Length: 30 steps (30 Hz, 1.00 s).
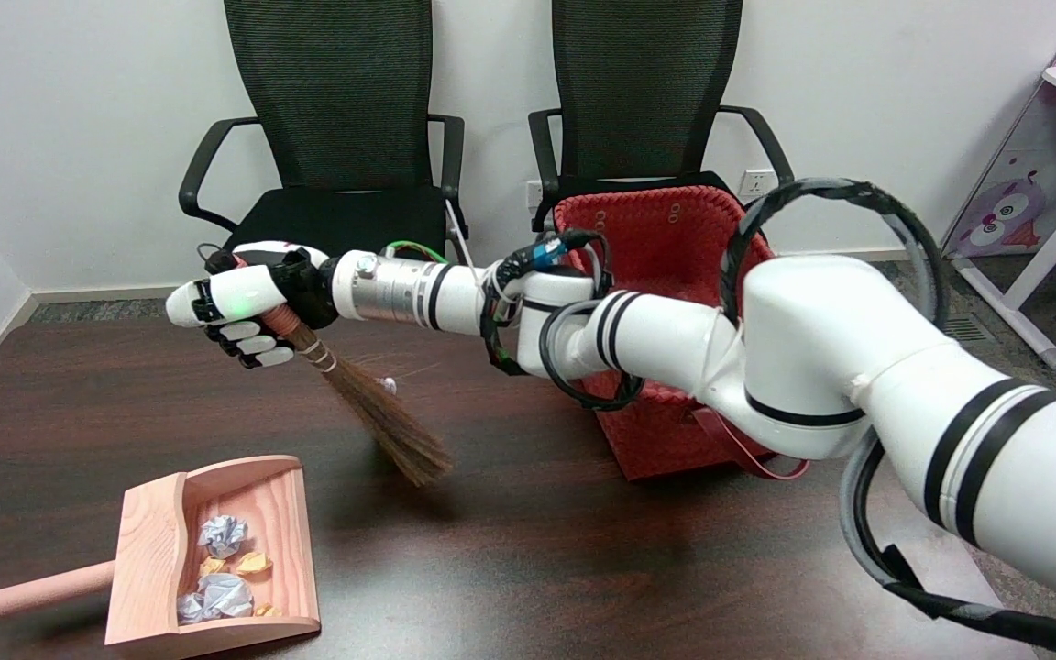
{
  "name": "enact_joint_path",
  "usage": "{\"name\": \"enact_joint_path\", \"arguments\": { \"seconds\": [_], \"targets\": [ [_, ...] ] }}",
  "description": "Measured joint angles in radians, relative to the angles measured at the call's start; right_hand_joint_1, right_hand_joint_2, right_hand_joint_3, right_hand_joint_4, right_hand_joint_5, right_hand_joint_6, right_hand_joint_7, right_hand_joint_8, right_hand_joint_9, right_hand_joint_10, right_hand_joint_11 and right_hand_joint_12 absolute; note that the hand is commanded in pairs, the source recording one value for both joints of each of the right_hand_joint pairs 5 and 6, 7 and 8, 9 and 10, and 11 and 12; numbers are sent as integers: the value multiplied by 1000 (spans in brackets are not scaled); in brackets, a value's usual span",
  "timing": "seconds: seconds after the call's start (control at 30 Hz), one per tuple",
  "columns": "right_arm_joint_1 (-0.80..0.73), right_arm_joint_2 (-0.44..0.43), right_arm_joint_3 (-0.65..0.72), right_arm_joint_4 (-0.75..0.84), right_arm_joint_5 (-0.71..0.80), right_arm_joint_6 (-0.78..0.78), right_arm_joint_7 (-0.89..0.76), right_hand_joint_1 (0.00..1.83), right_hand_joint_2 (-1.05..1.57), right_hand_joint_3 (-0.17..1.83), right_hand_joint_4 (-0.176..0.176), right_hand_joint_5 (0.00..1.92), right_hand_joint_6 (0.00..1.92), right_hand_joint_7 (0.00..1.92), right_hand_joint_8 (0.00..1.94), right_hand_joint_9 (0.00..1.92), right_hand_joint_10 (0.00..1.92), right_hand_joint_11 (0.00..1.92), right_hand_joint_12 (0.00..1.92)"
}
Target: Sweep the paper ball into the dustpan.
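Stretching across the dark brown wooden counter (583,568), my white right arm (766,357) comes in from the lower right and ends well out over the far left part of the surface. Behind my forearm stand two black mesh office chairs (335,110), and a red woven basket (665,238) sits partly hidden by my elbow, on the counter's far edge.

Below my hand and a little to its left lies the light wooden dustpan with a round handle (157,550), flat on the counter, its handle pointing away to the left. Inside it rest crumpled paper balls (222,534), white-blue ones and smaller yellow-orange ones, all within the pan's walls, well apart from my fingers.

My right hand (248,307) is wrapped tight around the reddish handle of a small straw hand broom (381,417), fingers curled under it and the thumb side on top. The broom hangs down and to the right from my grip, tilted, its brown bristles fanning toward the counter; whether the tips touch the surface I cannot tell. The bristle end lies above and to the right of the dustpan, not touching it.

Just behind the bristles, a pale paper ball lies partly hidden on the counter.
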Motion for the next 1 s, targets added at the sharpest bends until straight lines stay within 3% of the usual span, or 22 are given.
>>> {"name": "enact_joint_path", "arguments": {
  "seconds": [0.43, 0.63, 0.83, 1.0],
  "targets": [
    [-47, 110, 185, -312, 0, -183, -79, 881, 1497, 1520, -22, 1920, 1920, 1920, 1920, 1920, 1920, 1920, 1920],
    [-40, 152, 225, -423, -2, -240, -135, 889, 1404, 1668, -21, 1920, 1920, 1920, 1920, 1920, 1920, 1920, 1920],
    [2, 168, 201, -435, -3, -247, -220, 893, 1340, 1751, -22, 1920, 1920, 1920, 1920, 1920, 1920, 1920, 1920],
    [36, 145, 156, -341, -3, -205, -291, 899, 1225, 1833, -28, 1920, 1920, 1920, 1920, 1920, 1920, 1920, 1920]
  ]
}}
